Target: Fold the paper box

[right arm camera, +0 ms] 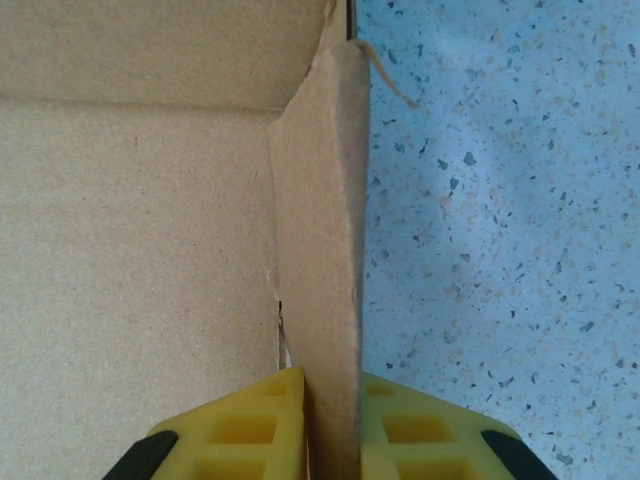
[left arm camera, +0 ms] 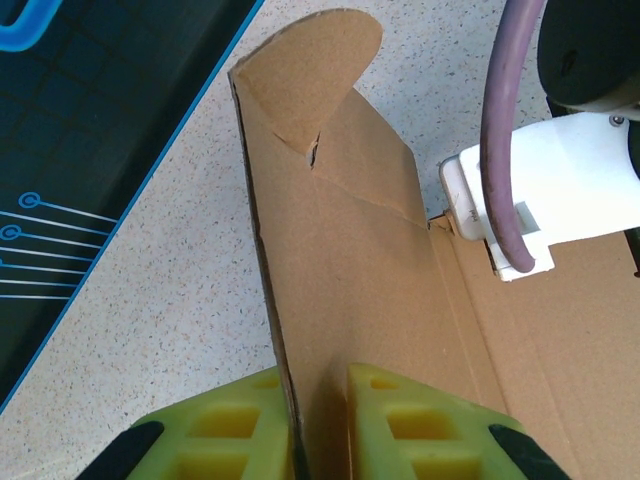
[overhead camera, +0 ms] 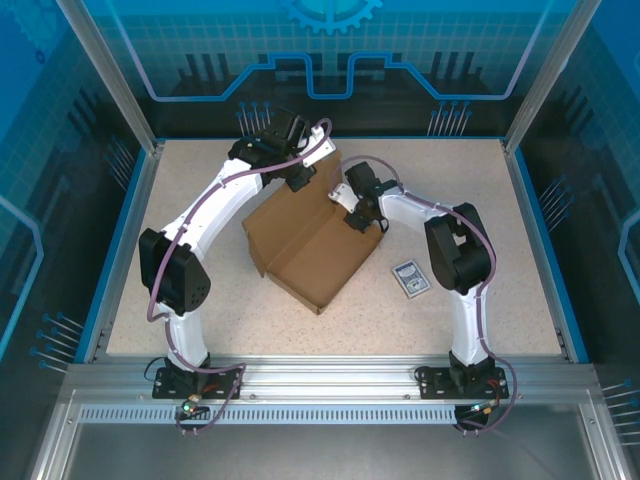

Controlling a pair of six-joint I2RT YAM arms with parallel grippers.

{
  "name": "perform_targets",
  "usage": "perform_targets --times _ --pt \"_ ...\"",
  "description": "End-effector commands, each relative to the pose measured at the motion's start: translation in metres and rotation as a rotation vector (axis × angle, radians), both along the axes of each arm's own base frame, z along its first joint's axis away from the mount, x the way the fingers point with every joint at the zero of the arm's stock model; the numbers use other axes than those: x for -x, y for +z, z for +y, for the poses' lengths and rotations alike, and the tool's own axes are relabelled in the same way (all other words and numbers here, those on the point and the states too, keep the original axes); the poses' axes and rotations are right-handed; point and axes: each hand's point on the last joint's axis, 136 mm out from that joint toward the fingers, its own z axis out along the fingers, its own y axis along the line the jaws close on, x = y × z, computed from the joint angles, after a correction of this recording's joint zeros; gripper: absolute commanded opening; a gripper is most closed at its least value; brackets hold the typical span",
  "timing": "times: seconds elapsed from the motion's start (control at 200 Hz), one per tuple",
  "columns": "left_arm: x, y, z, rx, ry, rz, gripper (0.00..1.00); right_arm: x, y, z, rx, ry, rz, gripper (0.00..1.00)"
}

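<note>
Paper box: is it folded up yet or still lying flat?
Partly folded. The paper box has side walls standing up, one pinched by the left gripper, one by the right gripper.

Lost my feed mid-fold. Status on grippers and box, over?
Left gripper shut on an upright flap of the paper box. Right gripper shut on its side wall. Box partly folded on table. Patterned card lies clear, right of it.

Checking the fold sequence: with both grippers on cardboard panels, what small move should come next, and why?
Probably bring the two pinched walls toward each other. The left gripper clamps one upright wall of the paper box, the right gripper clamps another, and the rounded tab at the left wall's far end is not yet tucked.
</note>
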Motion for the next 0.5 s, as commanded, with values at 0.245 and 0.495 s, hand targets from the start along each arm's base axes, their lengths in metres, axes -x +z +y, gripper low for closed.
perform_targets --times 0.245,0.495 --pt "-0.002 0.014 -0.002 0.018 0.006 -0.045 0.28 0.016 -0.012 -0.02 0.036 -0.079 0.061 0.15" --pt "0.002 0.026 -0.006 0.078 0.01 -0.059 0.44 0.027 -0.001 -0.027 -0.021 -0.151 0.066 0.15"
